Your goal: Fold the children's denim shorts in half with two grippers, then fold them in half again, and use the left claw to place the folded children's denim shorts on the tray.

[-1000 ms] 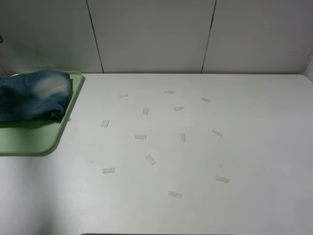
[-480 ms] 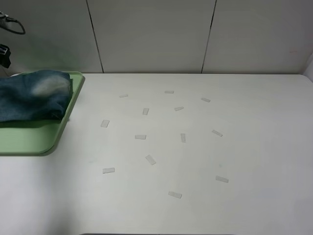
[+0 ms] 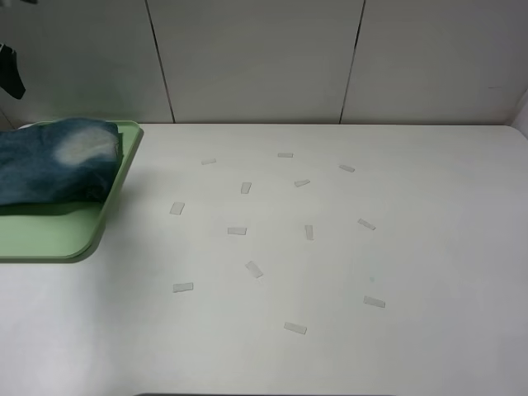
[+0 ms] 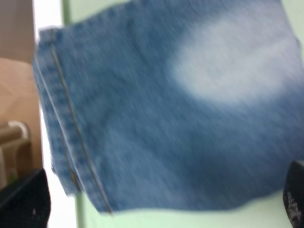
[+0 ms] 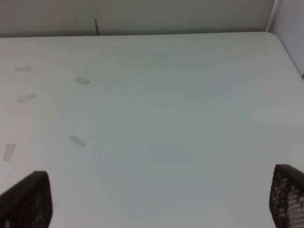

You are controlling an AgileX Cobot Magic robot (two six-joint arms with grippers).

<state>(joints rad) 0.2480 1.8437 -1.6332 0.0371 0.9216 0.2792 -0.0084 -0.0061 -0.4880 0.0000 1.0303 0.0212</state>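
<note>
The children's denim shorts (image 3: 54,161) lie folded on the light-green tray (image 3: 49,239) at the far left, a pale faded patch facing up. In the left wrist view the shorts (image 4: 156,118) fill the picture, with the tray's green (image 4: 199,218) at their edge. The left claw (image 4: 159,202) is open and empty above them, its fingertips (image 4: 23,202) wide apart and clear of the cloth. Only a black bit of the left arm (image 3: 10,70) shows in the high view. The right gripper (image 5: 156,199) is open and empty over bare white table.
Several small pale tape strips (image 3: 237,231) are scattered across the middle of the white table (image 3: 429,247); some also show in the right wrist view (image 5: 77,140). A panelled white wall stands behind. The table's left edge and a brown surface (image 4: 19,95) lie beside the tray.
A black part of the left arm has come into sight at the top left and risen. The shorts stay on the tray.
</note>
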